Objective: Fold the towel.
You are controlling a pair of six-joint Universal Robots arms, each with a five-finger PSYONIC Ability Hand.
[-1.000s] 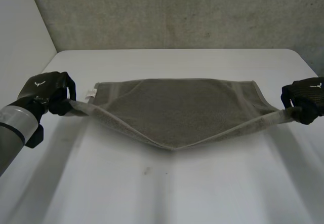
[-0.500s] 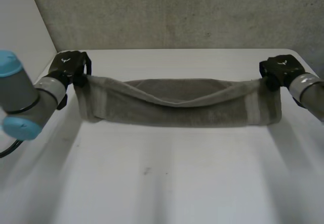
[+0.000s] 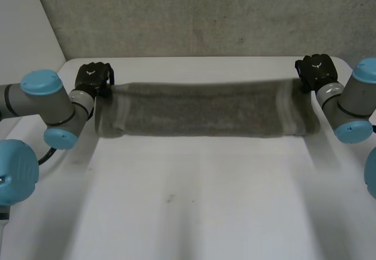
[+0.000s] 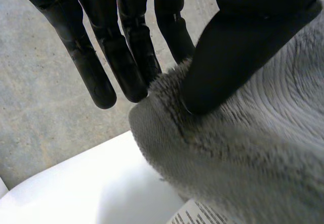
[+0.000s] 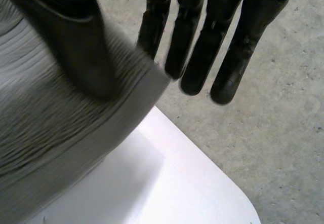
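Grey, tube-shaped left arm and right arm with round light-blue caps; black left hand and right hand, small white mark on each back.

towel spans far side, open table nearer, wall behind

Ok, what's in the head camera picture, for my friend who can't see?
A grey towel is stretched in a long band between the robot's black hands, the left hand holding one end and the right hand the other. It is over the far part of a white table.
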